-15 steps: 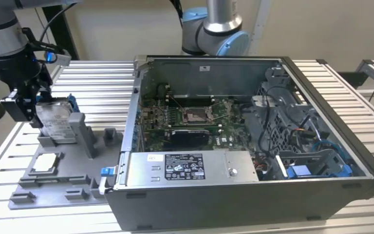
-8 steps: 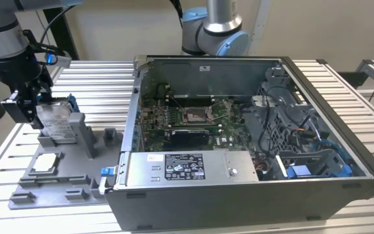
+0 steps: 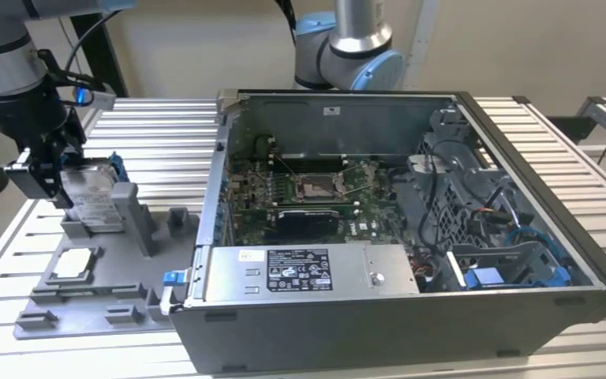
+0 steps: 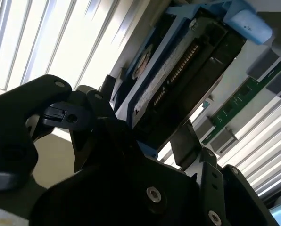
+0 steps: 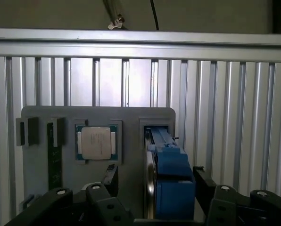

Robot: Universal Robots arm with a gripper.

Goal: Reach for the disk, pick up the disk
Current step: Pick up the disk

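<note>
The disk [image 3: 95,194] stands on edge in a slot of the grey fixture plate [image 3: 124,294] at the exterior view's left, silver with a white label and a blue carrier frame. My gripper [image 3: 69,178] has come down over its upper end. In the first wrist view the two black fingers [image 5: 110,176] straddle the disk [image 5: 171,188], with a gap showing on one side, so the gripper [image 5: 154,181] is open around it. In the second wrist view the disk [image 4: 173,70] runs lengthwise between the fingers [image 4: 95,106] of the gripper [image 4: 140,127]. The disk's lower end sits in the slot.
A small square processor chip [image 3: 75,263] lies in a pocket of the fixture beside the disk [image 5: 96,142]. An open computer case [image 3: 409,118] with a grey power-supply box [image 3: 303,270] stands right of the fixture. A second arm [image 3: 350,47] rises behind the case. The table is slatted aluminium [image 3: 166,126].
</note>
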